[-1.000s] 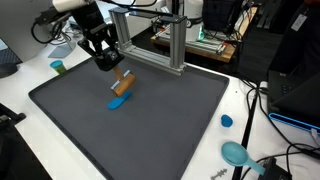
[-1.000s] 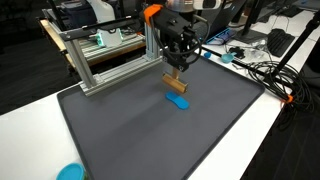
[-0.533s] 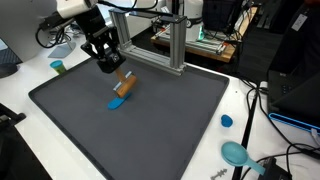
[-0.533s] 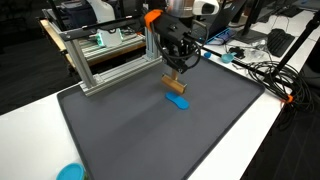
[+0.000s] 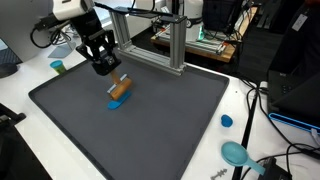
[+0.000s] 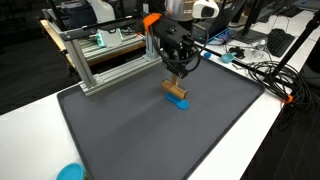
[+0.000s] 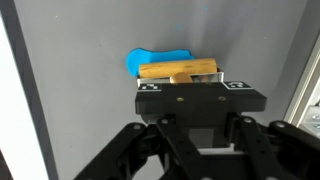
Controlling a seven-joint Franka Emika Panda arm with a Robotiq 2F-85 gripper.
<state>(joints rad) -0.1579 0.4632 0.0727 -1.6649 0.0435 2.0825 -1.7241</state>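
Gripping hard, the claw (image 7: 186,86) is closed on the wooden roller (image 7: 178,70), which hangs tilted right over the blue piece (image 7: 150,60). Touching it or just clear? Can't tell from here. My worry is that tilt: if the roller slips or swivels in the jaws, it could knock the blue piece sideways across the dark mat (image 5: 160,130). Room to move? Plenty, with wide bare mat running out to its rim on most sides. Further back, the aluminium frame (image 6: 110,62) stands near the arm, and a careless swing backward could clip it.
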